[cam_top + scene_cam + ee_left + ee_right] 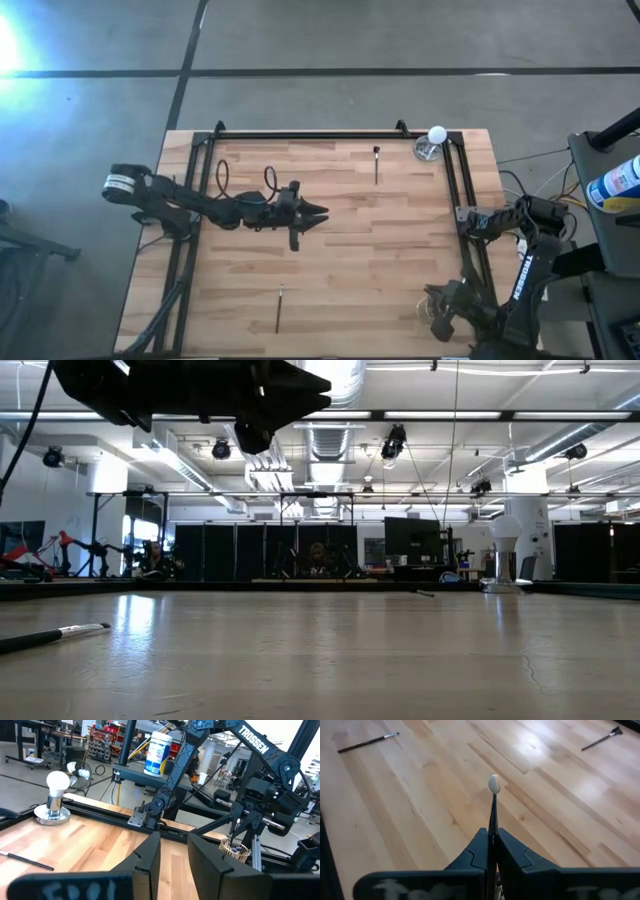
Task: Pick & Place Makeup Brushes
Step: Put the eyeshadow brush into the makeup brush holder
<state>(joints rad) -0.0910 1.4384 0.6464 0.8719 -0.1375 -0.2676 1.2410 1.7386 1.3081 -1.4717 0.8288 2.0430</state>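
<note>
The right gripper (492,845), at the table's near right corner, is clamped on a thin dark makeup brush with a pale oval tip (493,795), which stands out forward from between its closed fingers; in the left wrist view this gripper hangs just over a small round holder of pale wire ribs (236,849); so the step in hand looks like the placing of a picked brush. The left gripper (318,212) hovers over the middle of the pale wooden plank table (400,270), its two dark fingers apart and empty. Two brushes lie loose on the boards: a dark stick with a small black head at the far side (376,163), well apart from either arm, and a slim dark-handled one with a silvery end near the front left (279,307). A white bulb on a round silvery base (434,142) stands at the far right corner. Next, I judge, the right gripper must line the brush over the holder's mouth and let go; a tilted entry could catch on the wire rim.
</note>
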